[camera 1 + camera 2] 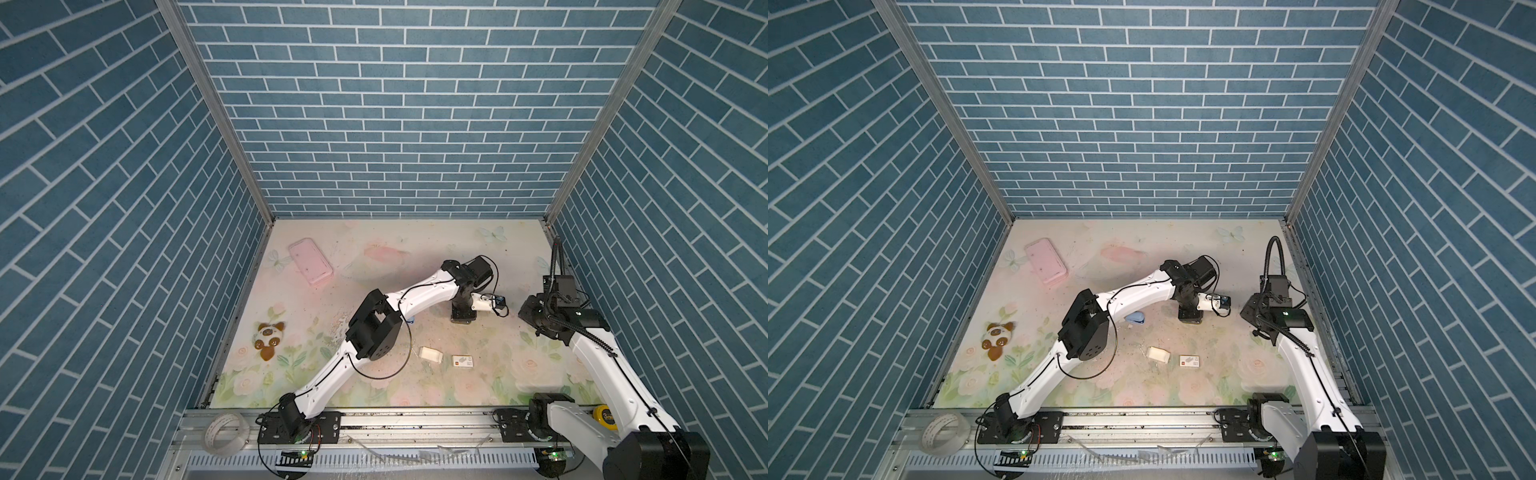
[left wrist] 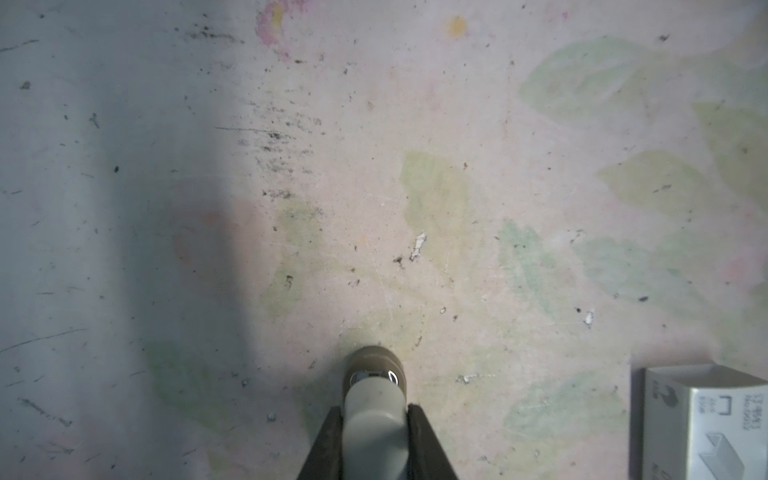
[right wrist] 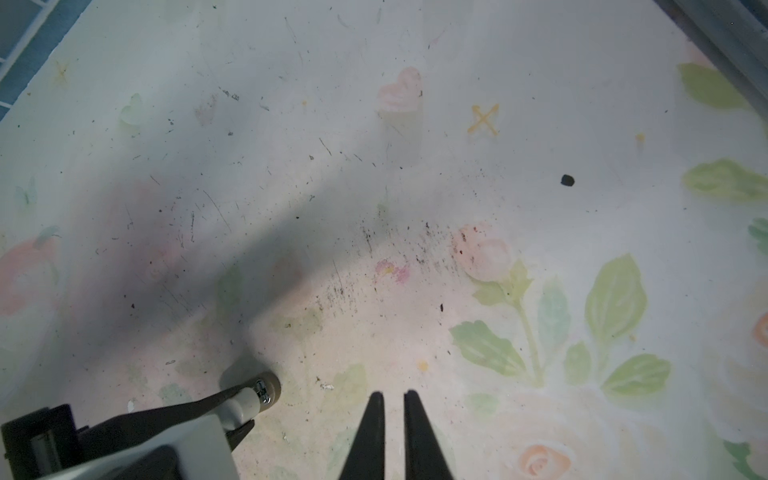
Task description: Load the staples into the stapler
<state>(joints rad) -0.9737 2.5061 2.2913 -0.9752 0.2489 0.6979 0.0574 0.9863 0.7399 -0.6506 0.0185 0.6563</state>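
Note:
My left gripper (image 2: 374, 409) is shut on the stapler (image 2: 374, 440), a grey-white body over a beige base. The stapler points nose down at the floral table, right of the middle in both top views (image 1: 463, 318). My right gripper (image 3: 392, 395) hovers just to its right (image 1: 525, 311), its fingers almost together with nothing between them. It sees the held stapler (image 3: 245, 403) beside it. The staples' white cardboard tray (image 1: 430, 355) lies nearer the front, with a white sleeve with a red mark (image 1: 462, 360) next to it. No staple strips can be made out.
A white box printed with a staple drawing (image 2: 706, 424) shows in the left wrist view. A pink case (image 1: 311, 261) and a panda toy (image 1: 269, 336) lie at the left. A small blue object (image 1: 1136, 318) sits under the left arm. A tape roll (image 1: 226, 430) rests on the front rail.

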